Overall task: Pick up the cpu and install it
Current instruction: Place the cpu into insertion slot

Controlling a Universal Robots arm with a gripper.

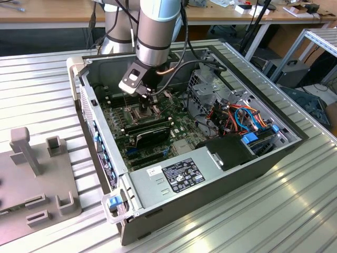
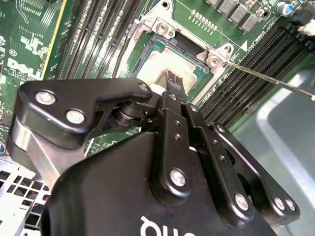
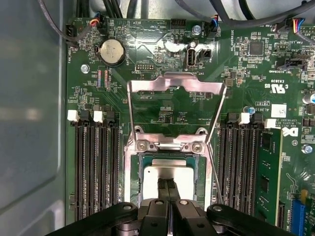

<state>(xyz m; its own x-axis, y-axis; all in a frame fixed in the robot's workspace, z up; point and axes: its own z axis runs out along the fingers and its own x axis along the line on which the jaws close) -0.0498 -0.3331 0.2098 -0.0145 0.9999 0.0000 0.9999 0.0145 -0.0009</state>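
Seating the cpu [image 3: 152, 179] looked like the step in hand: it lay flat inside the socket frame [image 3: 132, 172], bracket [image 3: 174, 82] hinged up. Fingers [image 3: 162, 189] were pressed together, tips at its top. Judgement: press lightly, centred, level.

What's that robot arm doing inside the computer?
The robot arm reaches into an open computer case, with its gripper low over the motherboard. The cpu lies flat in its socket, and the socket's metal bracket is swung open. The gripper is shut, its tips right at the cpu's top; I cannot tell whether they touch it.
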